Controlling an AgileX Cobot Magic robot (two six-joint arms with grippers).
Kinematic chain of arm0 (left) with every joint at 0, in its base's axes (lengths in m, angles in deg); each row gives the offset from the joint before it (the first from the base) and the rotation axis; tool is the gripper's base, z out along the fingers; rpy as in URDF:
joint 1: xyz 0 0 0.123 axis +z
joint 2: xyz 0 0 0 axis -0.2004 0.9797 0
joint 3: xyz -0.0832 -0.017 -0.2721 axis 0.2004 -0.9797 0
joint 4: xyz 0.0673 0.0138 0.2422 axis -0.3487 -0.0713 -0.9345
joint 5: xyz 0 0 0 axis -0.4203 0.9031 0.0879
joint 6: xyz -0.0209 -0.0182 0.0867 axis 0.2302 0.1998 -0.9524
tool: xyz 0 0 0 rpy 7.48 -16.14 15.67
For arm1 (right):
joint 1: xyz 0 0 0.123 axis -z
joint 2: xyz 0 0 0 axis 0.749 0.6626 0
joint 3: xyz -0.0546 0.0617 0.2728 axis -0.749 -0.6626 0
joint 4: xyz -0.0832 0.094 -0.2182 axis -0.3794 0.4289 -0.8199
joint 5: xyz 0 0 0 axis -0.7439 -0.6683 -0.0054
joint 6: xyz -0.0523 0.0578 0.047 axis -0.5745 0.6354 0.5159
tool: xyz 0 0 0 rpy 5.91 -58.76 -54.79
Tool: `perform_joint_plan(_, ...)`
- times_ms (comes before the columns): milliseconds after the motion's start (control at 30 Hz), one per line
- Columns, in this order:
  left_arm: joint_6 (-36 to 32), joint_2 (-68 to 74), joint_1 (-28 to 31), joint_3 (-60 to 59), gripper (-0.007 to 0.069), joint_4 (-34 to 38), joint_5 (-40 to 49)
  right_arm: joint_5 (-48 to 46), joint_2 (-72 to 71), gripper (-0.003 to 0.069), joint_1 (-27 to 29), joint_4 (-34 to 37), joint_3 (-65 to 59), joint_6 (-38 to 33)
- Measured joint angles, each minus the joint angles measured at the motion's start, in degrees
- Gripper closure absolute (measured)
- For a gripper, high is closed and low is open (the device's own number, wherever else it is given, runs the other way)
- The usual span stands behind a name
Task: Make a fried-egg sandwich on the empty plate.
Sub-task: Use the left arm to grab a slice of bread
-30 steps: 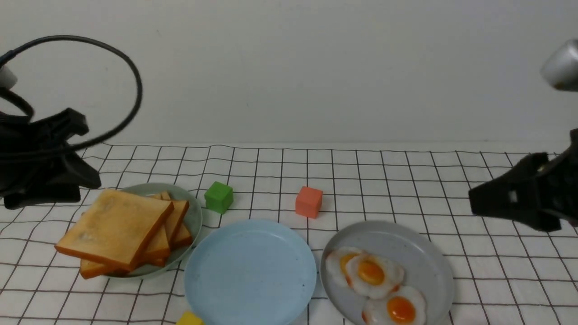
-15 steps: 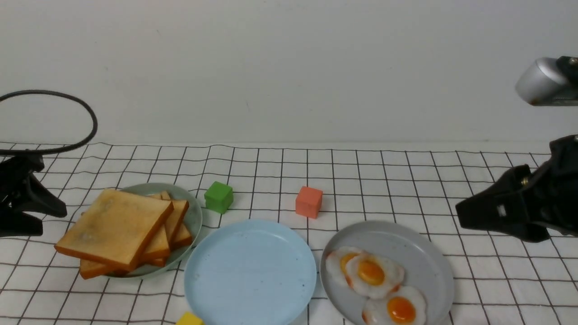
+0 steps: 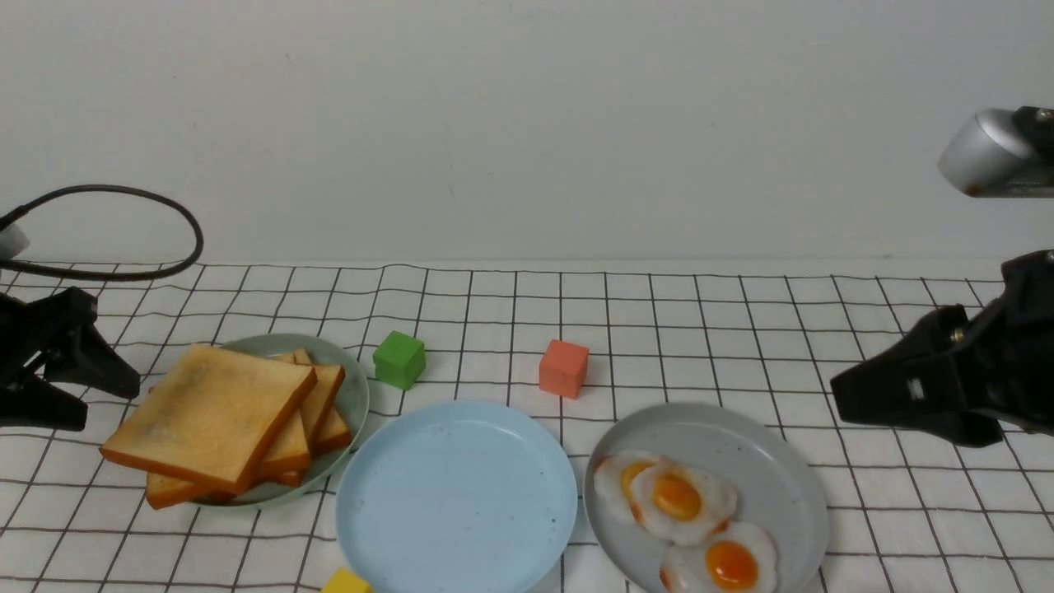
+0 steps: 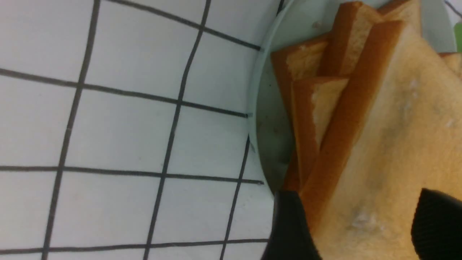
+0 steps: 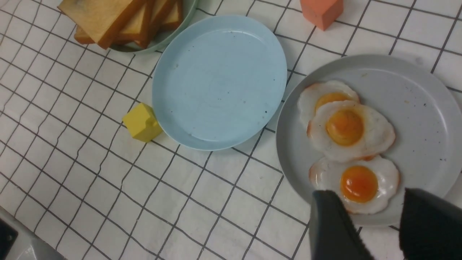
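1. The blue plate (image 3: 457,494) lies bare at the middle of the worktop's near edge, between the other two plates, where we judge either arm can reach it. No sandwich has been built yet.
2. The toast stack (image 3: 210,416) leans on a grey-green plate (image 3: 358,395) toward the worktop's left edge. Its top slice overhangs the rim, and we reckon that exposed edge is the easiest place to grip.
3. The left end effector (image 3: 111,402) hovers low just beside that overhang, jaws spread wide and holding nothing. We read it as lined up for the first slice.
4. The right end effector (image 5: 377,231) hangs above the grey plate (image 3: 782,469) near the worktop's right front. Its jaws are apart and empty over three overlapping fried eggs (image 3: 675,494), and we take it to be next in line.
5. A green cube (image 3: 399,360), an orange cube (image 3: 564,368) and a yellow cube (image 3: 346,582) ring the blue plate, apparently with no part in the job.
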Motion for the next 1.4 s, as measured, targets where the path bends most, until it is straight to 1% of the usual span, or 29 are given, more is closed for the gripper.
perform_joint_plan(267,-3.6,3.1,0.0,0.0,0.0173,1.7,1.4,0.0,0.0,0.0361,0.0,0.0,0.0,0.0)
perform_joint_plan(567,-4.0,4.9,0.0,0.1,0.0179,1.9,2.3,0.5,0.0,0.0361,0.0,0.0,0.0,0.0)
perform_joint_plan(667,-4.0,5.8,0.0,0.3,0.0218,2.3,2.8,0.5,0.0,0.0361,0.0,0.0,0.0,0.0)
perform_joint_plan(767,-4.1,5.8,0.0,0.5,0.0288,2.3,3.0,0.6,0.0,0.0361,0.0,0.0,0.0,0.0)
perform_joint_plan(800,-4.1,5.8,0.0,0.5,0.0339,2.3,3.0,0.7,0.0,0.0361,0.0,0.0,0.0,0.0)
perform_joint_plan(867,-4.1,5.8,0.0,0.5,0.0396,2.3,3.4,0.7,0.0,0.0361,0.0,0.0,0.0,0.0)
perform_joint_plan(900,-4.1,5.8,0.0,0.5,0.0451,2.3,3.5,0.7,0.0,0.0361,0.0,0.0,0.0,0.0)
perform_joint_plan(933,-4.1,5.8,0.0,0.5,0.0474,2.3,3.7,0.7,0.0,0.0361,0.0,0.0,0.0,0.0)
perform_joint_plan(1000,-4.2,5.8,0.0,0.5,0.0494,2.3,3.8,0.8,0.0,0.0361,0.0,0.0,0.0,0.0)
perform_joint_plan(1400,-4.2,4.9,0.0,1.1,0.0494,2.2,4.9,0.8,0.0,0.0361,0.0,0.0,0.0,-0.1)
